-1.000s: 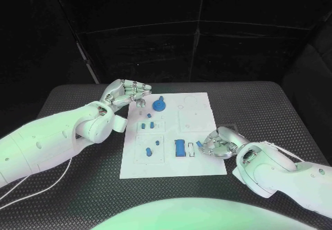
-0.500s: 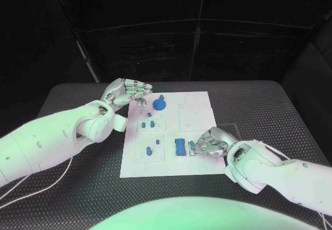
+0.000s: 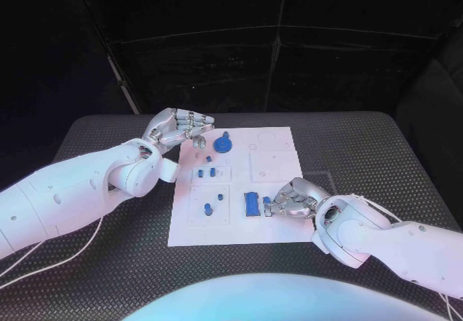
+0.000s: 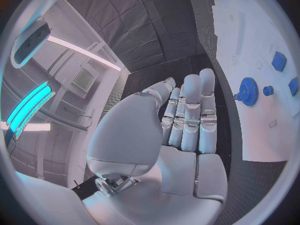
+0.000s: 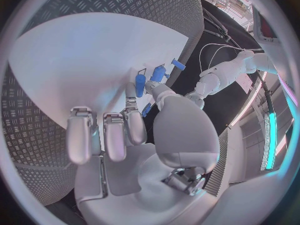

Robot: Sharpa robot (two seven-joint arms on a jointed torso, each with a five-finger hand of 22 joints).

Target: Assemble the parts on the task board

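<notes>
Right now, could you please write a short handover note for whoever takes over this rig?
Left robot hand: holds nothing, fingers loosely curled, at the task board's far left corner beside the blue gear.
Right robot hand: fingertips on a small blue part by the upright blue block; grip unclear.
Done: several blue pieces sit in the left recesses.
Left: seat that part; the right-side recesses look unfilled.
</notes>
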